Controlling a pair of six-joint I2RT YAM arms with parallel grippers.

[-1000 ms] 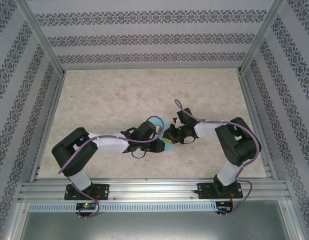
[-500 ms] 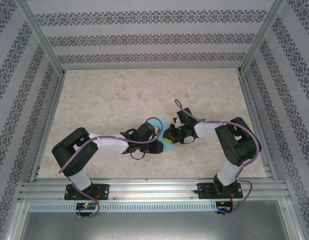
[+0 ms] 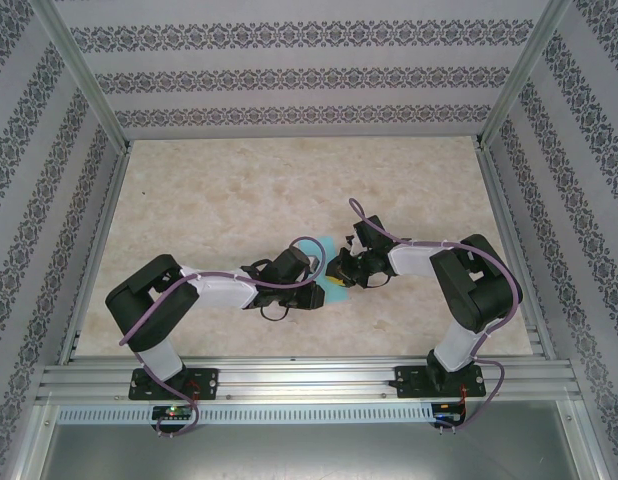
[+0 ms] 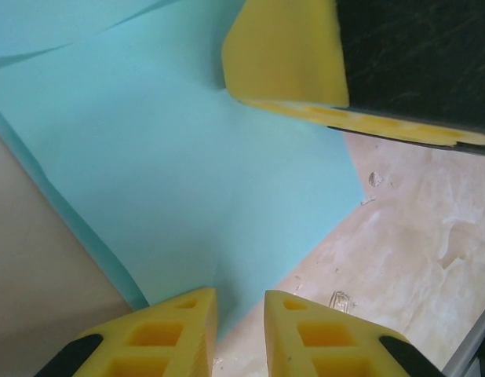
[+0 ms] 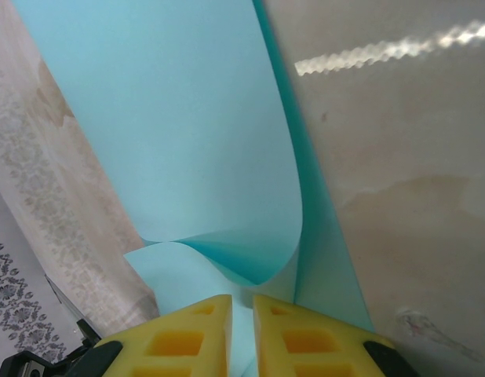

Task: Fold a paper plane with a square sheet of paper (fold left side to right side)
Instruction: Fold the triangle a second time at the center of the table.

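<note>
The square sheet of paper (image 3: 311,246) shows turquoise at the table's middle, mostly hidden under the two wrists. In the left wrist view the sheet (image 4: 187,157) lies flat on the table. My left gripper (image 4: 240,294) hovers over its near corner, jaws a narrow gap apart, with paper and table showing through the gap. A yellow finger (image 4: 282,55) of the right gripper rests on the sheet's far part. In the right wrist view the sheet (image 5: 187,118) curls up in a loop and runs between the fingers of my right gripper (image 5: 242,298), which is slightly open. From above, my left gripper (image 3: 321,285) and right gripper (image 3: 339,268) nearly meet.
The marbled tabletop (image 3: 219,200) stretches away behind and to both sides of the arms. Patterned walls with metal posts (image 3: 84,75) enclose it. An aluminium rail (image 3: 309,380) runs along the near edge under the arm bases.
The left wrist has shifted slightly, and a little more turquoise shows behind it. The right arm has stayed where it was.
</note>
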